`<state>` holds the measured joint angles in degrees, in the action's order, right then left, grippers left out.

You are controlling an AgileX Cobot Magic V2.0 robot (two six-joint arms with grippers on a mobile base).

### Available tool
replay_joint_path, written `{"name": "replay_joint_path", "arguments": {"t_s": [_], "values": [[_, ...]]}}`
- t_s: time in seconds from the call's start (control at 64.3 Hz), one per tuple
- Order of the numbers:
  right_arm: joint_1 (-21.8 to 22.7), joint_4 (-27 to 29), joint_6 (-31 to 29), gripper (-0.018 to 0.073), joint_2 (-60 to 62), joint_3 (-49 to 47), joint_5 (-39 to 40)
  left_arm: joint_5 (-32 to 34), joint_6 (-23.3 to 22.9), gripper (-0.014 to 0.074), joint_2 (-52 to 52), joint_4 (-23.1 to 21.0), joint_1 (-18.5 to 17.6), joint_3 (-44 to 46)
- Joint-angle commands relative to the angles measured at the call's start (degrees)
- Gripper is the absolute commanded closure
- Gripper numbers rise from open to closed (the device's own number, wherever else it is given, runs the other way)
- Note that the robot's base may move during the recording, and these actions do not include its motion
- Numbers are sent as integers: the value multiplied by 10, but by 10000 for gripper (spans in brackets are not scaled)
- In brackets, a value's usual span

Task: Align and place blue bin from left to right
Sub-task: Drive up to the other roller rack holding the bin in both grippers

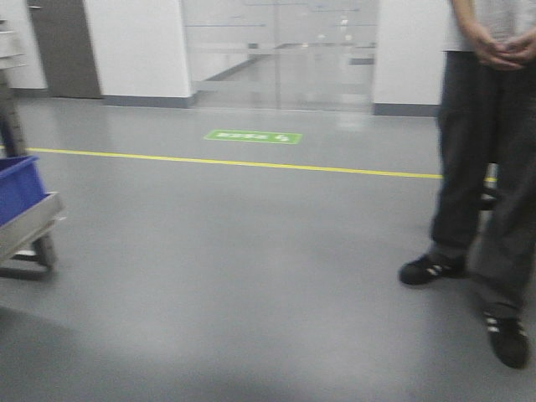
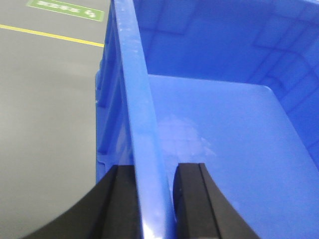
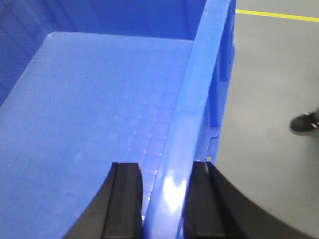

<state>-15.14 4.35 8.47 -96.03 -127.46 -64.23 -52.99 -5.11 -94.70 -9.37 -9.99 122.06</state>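
Both wrist views are filled by an empty blue bin held over the grey floor. My left gripper is shut on its left wall, one black finger outside and the other inside the rim. The same bin appears in the right wrist view, where my right gripper is shut on the right wall, its fingers straddling the glossy rim. Neither the grippers nor this bin show in the front view.
Another blue bin sits on a metal rack at the far left. A person stands at the right, clear of the held bin. A yellow floor line and a green floor sign lie ahead, before glass doors.
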Motion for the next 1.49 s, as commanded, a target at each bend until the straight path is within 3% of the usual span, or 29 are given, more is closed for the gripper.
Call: {"name": "replay_joint_path", "arguments": {"t_s": [0.0, 1.478], "values": [[-10, 44, -24, 627, 11, -10, 69, 60, 10, 708, 15, -44, -10, 10], [-10, 44, -24, 627, 11, -10, 69, 60, 10, 708, 15, -44, -10, 10]]}}
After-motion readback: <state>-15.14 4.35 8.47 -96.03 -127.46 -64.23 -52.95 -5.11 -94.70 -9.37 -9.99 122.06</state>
